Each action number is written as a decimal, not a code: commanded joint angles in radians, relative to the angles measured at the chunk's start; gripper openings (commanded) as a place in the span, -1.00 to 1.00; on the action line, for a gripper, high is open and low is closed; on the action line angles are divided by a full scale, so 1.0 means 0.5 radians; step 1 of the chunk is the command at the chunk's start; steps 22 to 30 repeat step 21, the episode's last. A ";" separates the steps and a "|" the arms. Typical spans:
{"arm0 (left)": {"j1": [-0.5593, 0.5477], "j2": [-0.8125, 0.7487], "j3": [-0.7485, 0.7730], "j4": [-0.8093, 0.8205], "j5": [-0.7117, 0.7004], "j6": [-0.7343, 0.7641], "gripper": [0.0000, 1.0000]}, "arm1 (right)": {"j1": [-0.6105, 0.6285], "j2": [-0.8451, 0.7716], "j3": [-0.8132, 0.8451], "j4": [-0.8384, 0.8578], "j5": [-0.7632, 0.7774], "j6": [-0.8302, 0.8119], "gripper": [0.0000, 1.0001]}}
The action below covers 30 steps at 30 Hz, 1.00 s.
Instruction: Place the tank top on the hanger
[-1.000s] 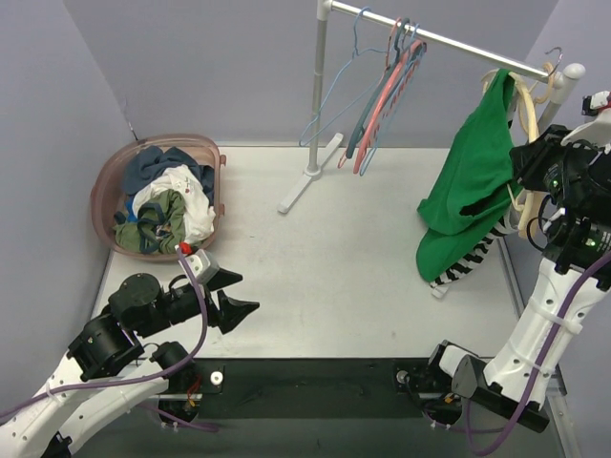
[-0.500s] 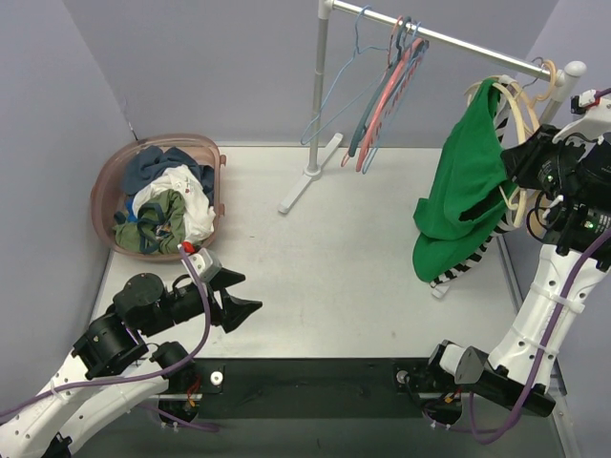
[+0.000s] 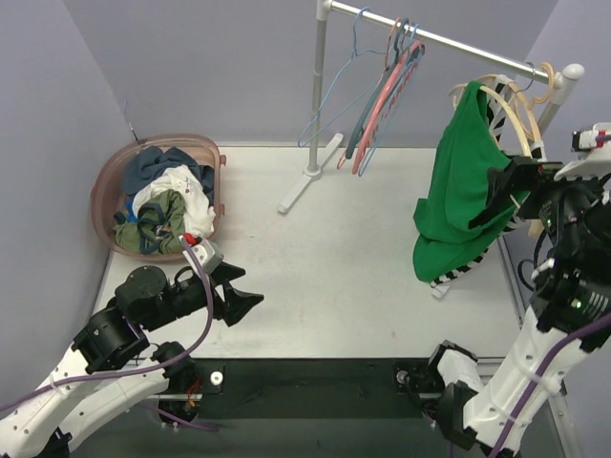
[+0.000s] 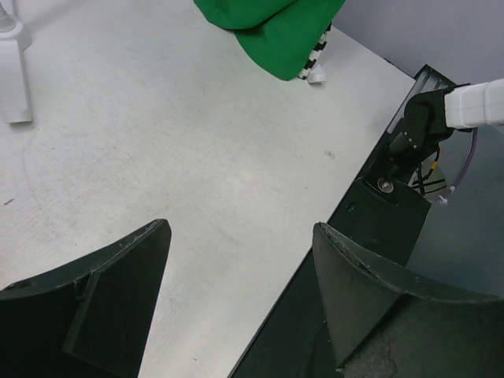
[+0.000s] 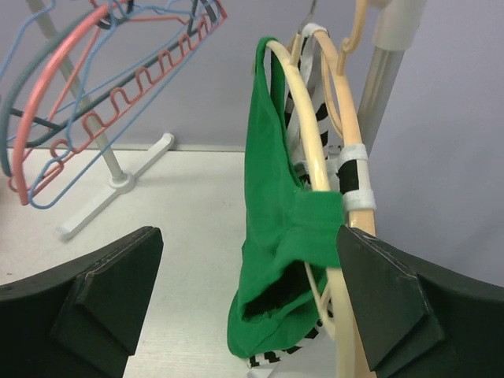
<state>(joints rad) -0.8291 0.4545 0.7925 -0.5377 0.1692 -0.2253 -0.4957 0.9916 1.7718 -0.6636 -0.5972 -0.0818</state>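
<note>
With left end effector (image 3: 250, 288) and right end effector (image 3: 502, 190) spread wide, empty, the lopsidedly draped tank top (image 3: 458, 181) at three o'clock could be shed from the hanger (image 5: 307, 134).

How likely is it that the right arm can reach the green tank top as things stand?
Probably yes. The right gripper is open and faces the tank top, draped on the cream hanger at the rail, with nothing in between. The striped top hangs behind, out of the way.
</note>
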 commanded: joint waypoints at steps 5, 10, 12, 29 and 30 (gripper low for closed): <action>0.005 0.039 0.250 -0.057 -0.181 -0.043 0.70 | -0.049 -0.308 -0.126 -0.029 -0.284 0.240 0.99; 0.005 0.030 0.329 -0.158 -0.323 -0.114 0.73 | -0.049 -0.367 -0.123 -0.203 -0.110 0.412 0.98; 0.002 0.036 0.372 -0.204 -0.323 -0.117 0.75 | -0.049 -0.345 -0.077 -0.360 0.022 0.489 1.00; 0.005 0.042 0.522 -0.333 -0.535 -0.105 0.93 | -0.046 -0.403 -0.123 -0.474 -0.026 0.492 1.00; 0.005 0.042 0.522 -0.333 -0.535 -0.105 0.93 | -0.046 -0.403 -0.123 -0.474 -0.026 0.492 1.00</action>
